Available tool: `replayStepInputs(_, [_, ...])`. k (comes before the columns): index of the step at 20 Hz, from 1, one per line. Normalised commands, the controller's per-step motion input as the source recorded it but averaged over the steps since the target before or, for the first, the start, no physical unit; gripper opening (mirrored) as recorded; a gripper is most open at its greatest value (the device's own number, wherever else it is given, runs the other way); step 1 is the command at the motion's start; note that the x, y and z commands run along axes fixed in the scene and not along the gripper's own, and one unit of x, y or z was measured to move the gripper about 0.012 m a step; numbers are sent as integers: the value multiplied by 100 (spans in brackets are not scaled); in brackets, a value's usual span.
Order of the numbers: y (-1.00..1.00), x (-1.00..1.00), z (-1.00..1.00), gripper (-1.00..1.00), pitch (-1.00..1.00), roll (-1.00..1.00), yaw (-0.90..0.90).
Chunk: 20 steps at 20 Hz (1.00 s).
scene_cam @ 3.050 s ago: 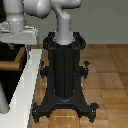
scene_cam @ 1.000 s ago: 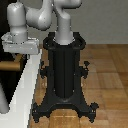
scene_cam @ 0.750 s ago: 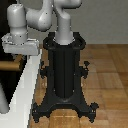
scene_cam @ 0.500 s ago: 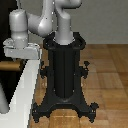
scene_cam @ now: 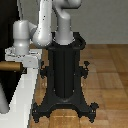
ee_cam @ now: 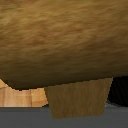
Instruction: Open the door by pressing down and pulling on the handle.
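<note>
White arm's gripper (scene_cam: 21,56) sits on the brass-tan lever handle (scene_cam: 9,66) at the door's edge.

In the exterior view the smooth white, rounded-jointed arm (scene_cam: 42,27) bends down from its matte black pedestal (scene_cam: 64,75), whose splayed feet rest on the wood-plank floor (scene_cam: 107,75). The pale grey gripper block lies directly over the short tan bar of the handle, which juts from the tall, nearly black door panel (scene_cam: 7,30) at the exterior view's left; a pale white-grey frame (scene_cam: 22,102) runs below it. Whether the gripper's fingers are parted or closed cannot be told. The wrist view is filled with a blurred, mottled brown curved surface (ee_cam: 60,40) and a tan block beneath it. Compared with a second ago, the gripper sits lower and slightly nearer the pedestal.
</note>
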Motion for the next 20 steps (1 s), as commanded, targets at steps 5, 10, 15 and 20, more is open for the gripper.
replayStepInputs(5, [0,0,-60,-100,-9,0,0])
replayStepInputs(10, [0,0,0,-100,-9,0,0])
replayStepInputs(15, [20,0,0,-100,0,0,0])
replayStepInputs(20, [80,0,0,-100,0,0,0])
